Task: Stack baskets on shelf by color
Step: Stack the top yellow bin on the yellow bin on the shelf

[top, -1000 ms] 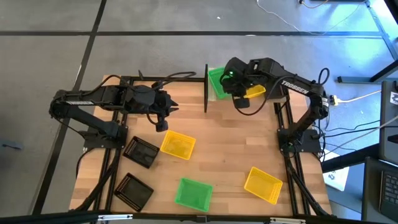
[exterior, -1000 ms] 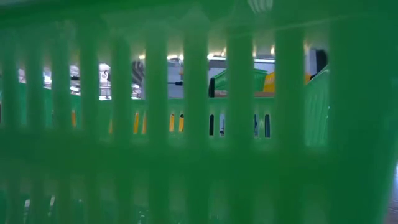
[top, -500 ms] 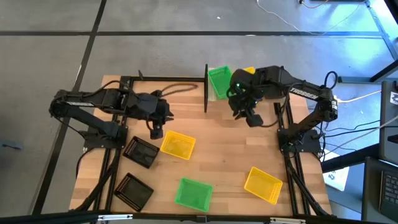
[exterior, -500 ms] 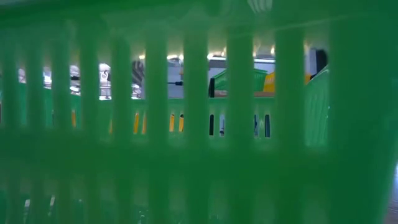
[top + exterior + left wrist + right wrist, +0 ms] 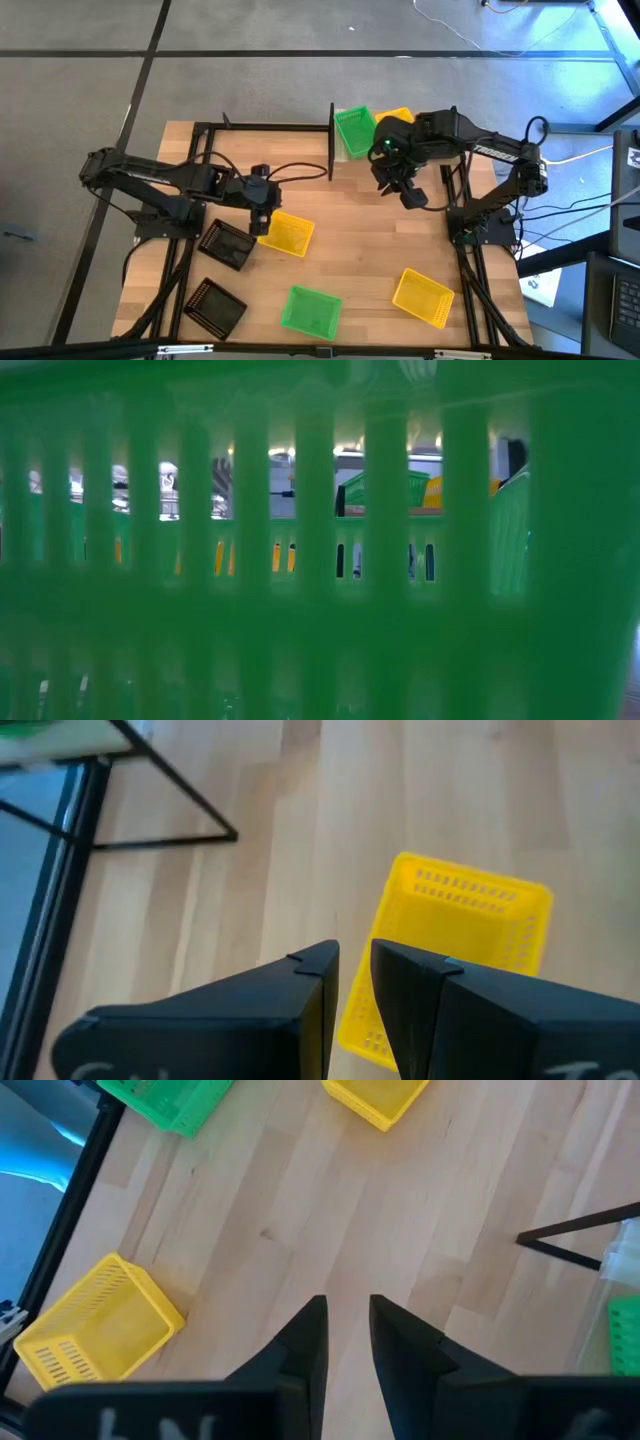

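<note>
L gripper (image 5: 262, 213) hangs well above the yellow basket (image 5: 286, 233) left of tabletop (image 5: 360, 250) centre, fingers (image 5: 310, 982) narrow, nothing held. R gripper (image 5: 411, 196) is empty too, fingers narrow, over bare wood near the shelf (image 5: 345, 130) at the far edge, where a green basket (image 5: 353, 131) and another yellow basket (image 5: 395, 117) sit. Near edge: green basket (image 5: 311, 310), yellow (image 5: 423, 297) toward the right corner; two black baskets (image 5: 222, 270) by the left edge.

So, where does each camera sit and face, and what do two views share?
High: overhead, straight down on table; both arms show.
Low: table height, level; green basket blocks it; no arm.
Left wrist: down past left gripper at yellow basket.
Right wrist: down past right gripper at table.
Shared: high also shows that yellow basket.
</note>
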`<state>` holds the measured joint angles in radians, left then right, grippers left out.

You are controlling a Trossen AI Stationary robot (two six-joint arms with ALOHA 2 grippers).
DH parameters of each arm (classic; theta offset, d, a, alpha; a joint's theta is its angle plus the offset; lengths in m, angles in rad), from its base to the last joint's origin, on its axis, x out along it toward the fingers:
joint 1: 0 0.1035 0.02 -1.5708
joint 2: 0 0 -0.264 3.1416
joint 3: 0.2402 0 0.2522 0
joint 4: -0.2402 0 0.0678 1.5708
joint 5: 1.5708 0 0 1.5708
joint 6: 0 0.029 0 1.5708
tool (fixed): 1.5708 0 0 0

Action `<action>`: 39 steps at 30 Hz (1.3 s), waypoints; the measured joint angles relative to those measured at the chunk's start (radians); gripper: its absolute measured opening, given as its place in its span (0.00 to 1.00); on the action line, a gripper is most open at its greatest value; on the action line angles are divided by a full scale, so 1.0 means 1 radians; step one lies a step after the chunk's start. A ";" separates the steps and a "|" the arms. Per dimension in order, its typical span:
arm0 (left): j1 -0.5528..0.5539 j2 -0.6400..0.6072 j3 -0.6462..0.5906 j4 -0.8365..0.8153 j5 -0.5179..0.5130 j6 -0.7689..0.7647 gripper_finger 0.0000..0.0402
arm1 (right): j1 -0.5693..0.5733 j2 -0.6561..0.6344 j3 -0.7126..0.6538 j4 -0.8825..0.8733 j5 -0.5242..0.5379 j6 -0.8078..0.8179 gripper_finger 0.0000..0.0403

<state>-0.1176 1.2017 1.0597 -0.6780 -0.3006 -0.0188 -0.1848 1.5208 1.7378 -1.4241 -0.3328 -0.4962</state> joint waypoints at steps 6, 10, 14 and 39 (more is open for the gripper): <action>0.028 0.045 0.000 0.002 0.012 -0.029 0.14 | 0.000 -0.012 0.000 0.000 -0.001 0.035 0.19; 0.043 0.117 -0.001 0.001 0.108 0.047 0.14 | 0.000 -0.025 0.000 0.000 -0.001 0.050 0.19; 0.046 0.195 -0.001 0.006 0.121 0.133 0.14 | 0.000 -0.037 0.000 -0.001 -0.001 0.050 0.19; 0.116 0.432 -0.001 0.013 0.148 0.189 0.14 | 0.000 -0.045 0.000 -0.012 -0.001 0.047 0.19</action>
<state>-0.0014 1.6336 1.0590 -0.6654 -0.1527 0.1703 -0.1844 1.4761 1.7382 -1.4357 -0.3336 -0.4492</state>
